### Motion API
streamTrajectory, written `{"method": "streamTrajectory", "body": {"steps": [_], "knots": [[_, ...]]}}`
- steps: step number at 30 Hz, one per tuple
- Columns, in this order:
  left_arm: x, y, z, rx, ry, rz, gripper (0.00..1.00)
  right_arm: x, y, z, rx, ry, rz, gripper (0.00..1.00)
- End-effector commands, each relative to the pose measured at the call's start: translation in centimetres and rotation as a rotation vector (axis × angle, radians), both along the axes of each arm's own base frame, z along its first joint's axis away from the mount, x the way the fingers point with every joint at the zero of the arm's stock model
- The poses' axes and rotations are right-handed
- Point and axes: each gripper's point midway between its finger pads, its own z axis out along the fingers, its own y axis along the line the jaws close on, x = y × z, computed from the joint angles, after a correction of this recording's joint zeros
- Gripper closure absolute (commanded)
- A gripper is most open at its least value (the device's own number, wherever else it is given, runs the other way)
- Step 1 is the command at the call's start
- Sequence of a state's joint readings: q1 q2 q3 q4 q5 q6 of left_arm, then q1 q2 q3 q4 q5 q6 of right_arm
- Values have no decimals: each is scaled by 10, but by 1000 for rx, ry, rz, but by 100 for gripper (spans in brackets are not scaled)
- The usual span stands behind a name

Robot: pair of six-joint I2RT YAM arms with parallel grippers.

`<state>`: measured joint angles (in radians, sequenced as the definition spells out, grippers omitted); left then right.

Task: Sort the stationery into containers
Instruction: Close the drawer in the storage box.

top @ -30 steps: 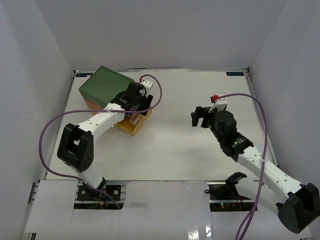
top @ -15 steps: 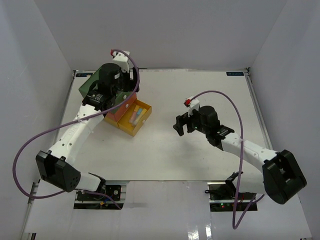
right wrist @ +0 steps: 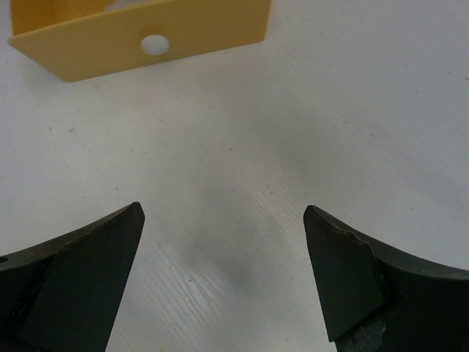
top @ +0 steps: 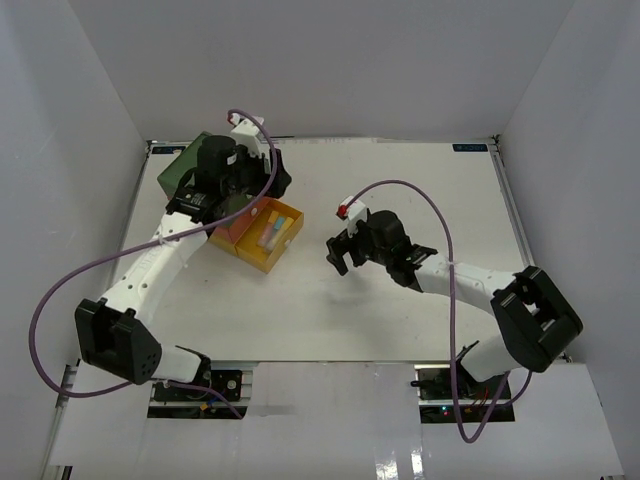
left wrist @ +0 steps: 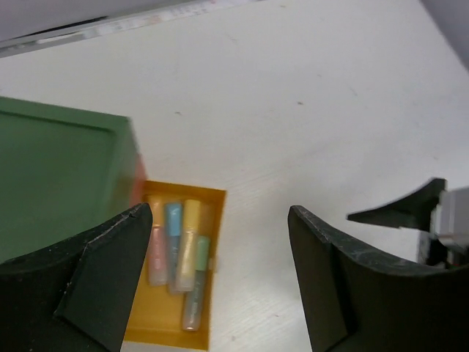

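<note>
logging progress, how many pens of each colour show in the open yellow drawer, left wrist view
pink pen: 1
blue pen: 1
yellow pen: 1
green pen: 1
total: 4 in view in the yellow drawer

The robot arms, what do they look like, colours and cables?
The left arm and right arm have white links with black joints. A purple cable loops beside each. The fingers are black, wedge-shaped; a red tag sits near the right wrist.

Both the left end effector [left wrist: 218,214] and right end effector [right wrist: 223,213] gape wide.
</note>
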<state>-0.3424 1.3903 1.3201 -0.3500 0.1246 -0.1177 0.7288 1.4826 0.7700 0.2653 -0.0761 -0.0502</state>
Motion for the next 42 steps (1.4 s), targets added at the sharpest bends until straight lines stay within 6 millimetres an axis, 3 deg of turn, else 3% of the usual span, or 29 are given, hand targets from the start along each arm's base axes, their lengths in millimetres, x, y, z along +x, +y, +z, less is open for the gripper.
{"method": "streamTrajectory", "body": {"steps": [1,2,4,5,8,11,14,21,27,42], "knots": [[-37,-54,22,-107,-24,-218,15,10,-8,33,46,-112,-58,5],[-49,-73,16,-107,-4,-258,15,11,-16,44,53,-144,-91,5],[-63,-96,-7,-110,61,-285,15,9,-32,42,30,-158,-149,5],[-63,-105,-26,-101,104,-286,15,7,-38,54,50,-184,-171,5],[-68,-117,-81,-48,209,-258,14,2,-62,65,73,-217,-260,5],[-64,-118,-122,-3,276,-219,13,-5,-83,70,96,-247,-335,5],[-50,-114,-144,35,271,-162,12,-10,-100,70,117,-255,-404,6],[-27,-102,-196,162,315,-61,10,-19,-117,62,139,-252,-460,8],[-14,-79,-214,292,302,33,9,-23,-122,58,145,-250,-468,9],[15,-34,-227,506,283,168,7,-24,-122,51,131,-238,-463,10]]}}
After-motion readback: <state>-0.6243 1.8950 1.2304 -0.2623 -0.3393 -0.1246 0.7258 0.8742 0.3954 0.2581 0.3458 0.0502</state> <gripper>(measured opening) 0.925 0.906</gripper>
